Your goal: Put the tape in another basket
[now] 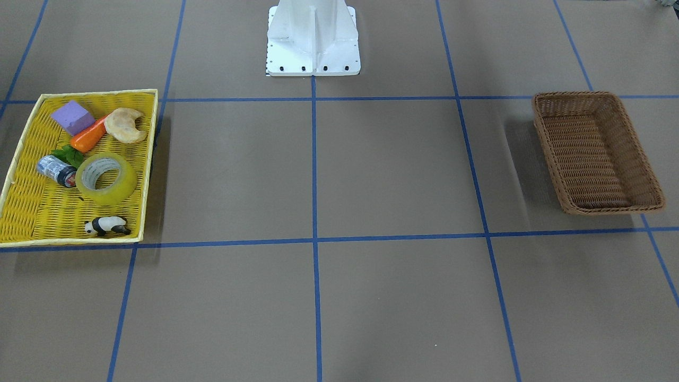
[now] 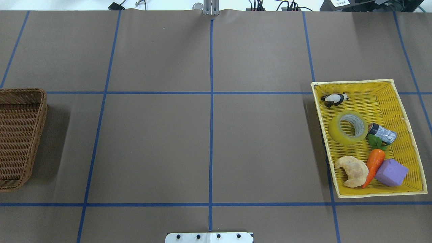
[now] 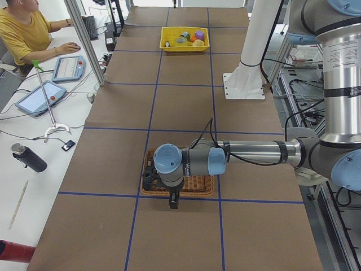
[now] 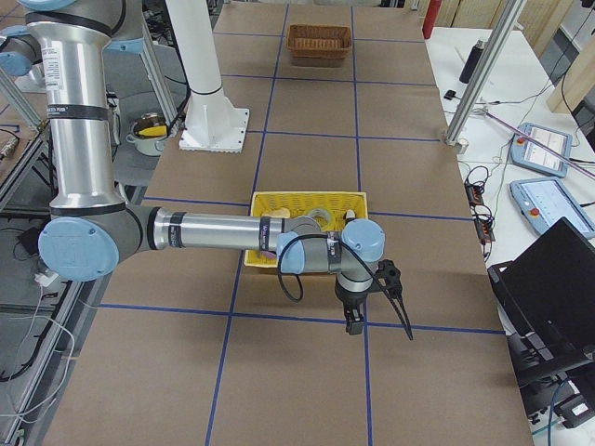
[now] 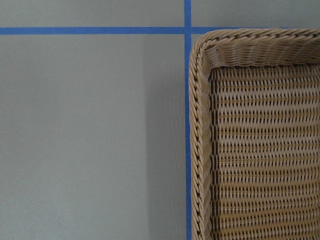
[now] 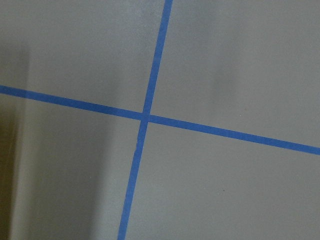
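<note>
The tape (image 1: 114,190) lay hole-up in the yellow tray (image 1: 53,212), just beside the can (image 1: 54,170) and well apart from the basket (image 1: 598,154). It looked light, stiff and slick, so I'd have pinched one wall through the core. The left gripper (image 3: 174,201) hung by the basket and the right gripper (image 4: 353,321) near the tray; I couldn't tell whether either was spread or closed.

The basket (image 2: 21,135) ran off the overhead view's left edge, and in the left side view the left arm (image 3: 254,152) covered much of it. In the right side view the right arm (image 4: 214,232) hid the yellow tray's (image 4: 307,197) near part.
</note>
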### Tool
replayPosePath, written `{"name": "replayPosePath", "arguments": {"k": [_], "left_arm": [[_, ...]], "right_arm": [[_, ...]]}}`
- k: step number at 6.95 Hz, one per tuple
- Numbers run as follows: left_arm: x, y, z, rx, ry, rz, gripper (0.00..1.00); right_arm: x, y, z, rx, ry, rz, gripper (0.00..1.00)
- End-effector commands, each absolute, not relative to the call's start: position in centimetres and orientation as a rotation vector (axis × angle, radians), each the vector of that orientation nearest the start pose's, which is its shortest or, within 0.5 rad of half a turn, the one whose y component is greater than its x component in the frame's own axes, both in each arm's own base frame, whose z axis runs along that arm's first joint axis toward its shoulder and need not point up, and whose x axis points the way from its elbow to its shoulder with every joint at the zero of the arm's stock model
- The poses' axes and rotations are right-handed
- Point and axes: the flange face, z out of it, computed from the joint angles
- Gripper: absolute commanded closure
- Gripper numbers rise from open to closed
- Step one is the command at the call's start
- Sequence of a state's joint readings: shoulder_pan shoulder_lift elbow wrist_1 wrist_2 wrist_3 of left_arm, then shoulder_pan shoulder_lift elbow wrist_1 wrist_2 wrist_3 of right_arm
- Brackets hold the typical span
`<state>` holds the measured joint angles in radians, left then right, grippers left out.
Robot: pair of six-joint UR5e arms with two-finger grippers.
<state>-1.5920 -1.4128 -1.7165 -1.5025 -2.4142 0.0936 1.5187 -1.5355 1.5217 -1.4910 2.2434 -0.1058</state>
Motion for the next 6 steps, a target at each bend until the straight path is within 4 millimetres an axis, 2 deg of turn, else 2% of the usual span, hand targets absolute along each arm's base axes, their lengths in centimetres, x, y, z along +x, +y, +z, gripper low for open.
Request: {"name": "replayPosePath", "arguments": {"k": [1, 2, 3, 4, 5, 6], "left_arm": [[-6.8, -42.0, 65.4, -0.015, 0.847, 0.039, 0.01], [-6.8, -42.1, 65.2, -0.01, 0.848, 0.041, 0.01], [-6.8, -42.2, 65.0, 0.003, 0.839, 0.049, 0.01], [-6.8, -42.3, 65.1, 0.037, 0.835, 0.062, 0.01], [-6.8, -42.7, 64.3, 0.048, 0.845, 0.057, 0.01], [-6.8, -43.4, 63.4, 0.069, 0.844, 0.066, 0.01]], "right_arm": [[4.5, -51.5, 66.5, 0.08, -0.669, -0.174, 0.0], [4.5, -51.6, 66.2, 0.086, -0.667, -0.176, 0.0], [4.4, -52.3, 65.0, 0.137, -0.67, -0.193, 0.0], [4.4, -53.2, 64.0, 0.264, -0.662, -0.233, 0.0], [3.9, -53.9, 62.2, 0.362, -0.668, -0.255, 0.0], [0.7, -54.3, 60.6, 0.395, -0.686, -0.294, 0.0]]}}
